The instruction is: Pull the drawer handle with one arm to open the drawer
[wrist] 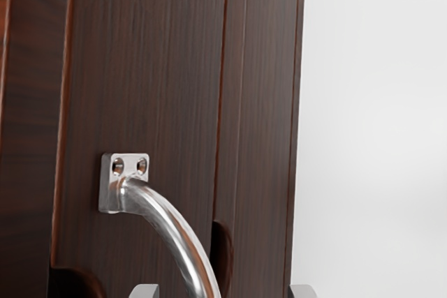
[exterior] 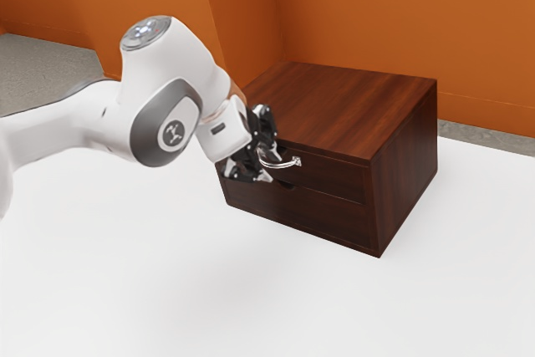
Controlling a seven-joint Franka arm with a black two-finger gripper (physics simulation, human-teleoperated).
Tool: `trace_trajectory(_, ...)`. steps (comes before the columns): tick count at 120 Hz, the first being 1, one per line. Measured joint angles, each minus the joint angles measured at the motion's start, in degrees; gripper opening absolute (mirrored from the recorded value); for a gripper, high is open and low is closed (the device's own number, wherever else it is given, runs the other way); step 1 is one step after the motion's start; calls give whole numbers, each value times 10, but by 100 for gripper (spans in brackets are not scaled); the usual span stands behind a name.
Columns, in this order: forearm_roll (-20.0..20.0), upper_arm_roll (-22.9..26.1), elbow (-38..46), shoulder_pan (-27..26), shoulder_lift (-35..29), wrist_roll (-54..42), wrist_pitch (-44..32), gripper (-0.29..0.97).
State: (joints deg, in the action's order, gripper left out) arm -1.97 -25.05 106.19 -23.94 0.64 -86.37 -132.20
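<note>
A dark wooden cabinet (exterior: 351, 114) with two stacked drawers stands on the white table. The upper drawer (exterior: 330, 175) carries a curved silver handle (exterior: 284, 161). My black gripper (exterior: 264, 159) is right at this handle, reaching in from the exterior view's left. In the wrist view the handle (wrist: 164, 218) arcs from its square mounting plate down between my two fingertips (wrist: 144, 289), which stand wide apart and do not touch it. The gripper is open around the handle. The upper drawer front (wrist: 147, 88) looks about flush with the cabinet.
The lower drawer (exterior: 305, 211) sits under the upper one, with a dark finger notch (wrist: 221, 256) at its edge. Orange walls rise behind the cabinet. The white tabletop (exterior: 251, 290) spreads in front of the cabinet and toward the exterior view's left.
</note>
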Motion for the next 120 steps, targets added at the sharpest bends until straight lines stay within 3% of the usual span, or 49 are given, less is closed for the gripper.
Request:
trace_trajectory(44,-6,3,10,-1,-9,-1,1,7)
trace_trajectory(120,-6,0,55,1,-55,0,4,9)
